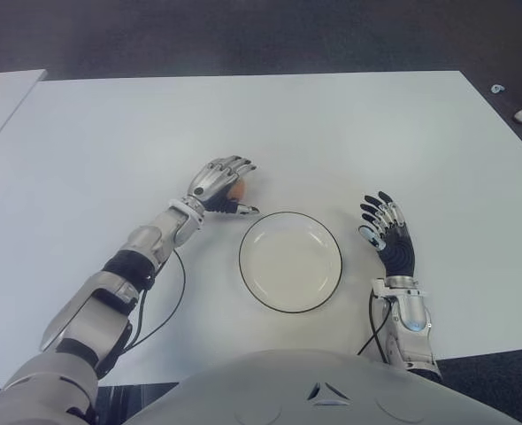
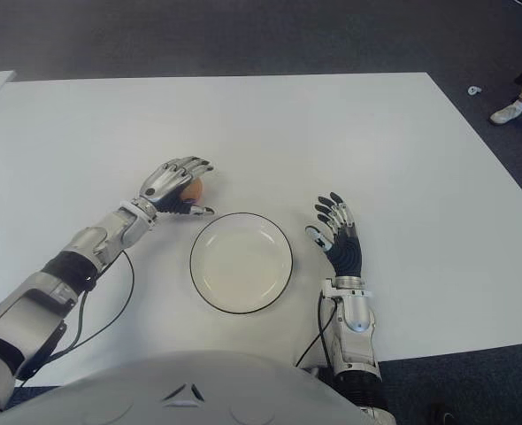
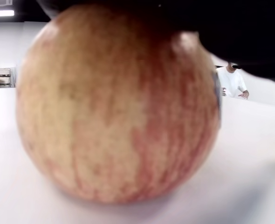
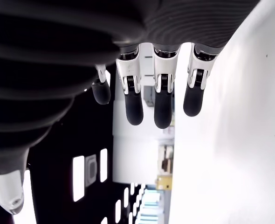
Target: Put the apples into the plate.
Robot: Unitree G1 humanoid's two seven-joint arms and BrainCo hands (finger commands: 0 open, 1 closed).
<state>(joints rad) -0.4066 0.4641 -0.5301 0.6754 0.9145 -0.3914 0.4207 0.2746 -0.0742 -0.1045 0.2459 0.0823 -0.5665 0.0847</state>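
Here, white table (image 1: 349, 133), dark floor (image 1: 243, 35), left hand (image 1: 218, 184) open around apple (image 1: 237, 189) (beside plate (image 1: 332, 283)), right hand (image 1: 389, 237) spread.

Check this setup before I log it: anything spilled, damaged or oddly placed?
Nothing stands out. The plate sits flat and empty on the table, the left hand is open around an intact apple, and the right hand is open beside the plate.

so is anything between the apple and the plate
Nothing visible. The left hand is open around the apple, just off the empty plate rim, with bare table between. The right hand shows to the right of the plate.
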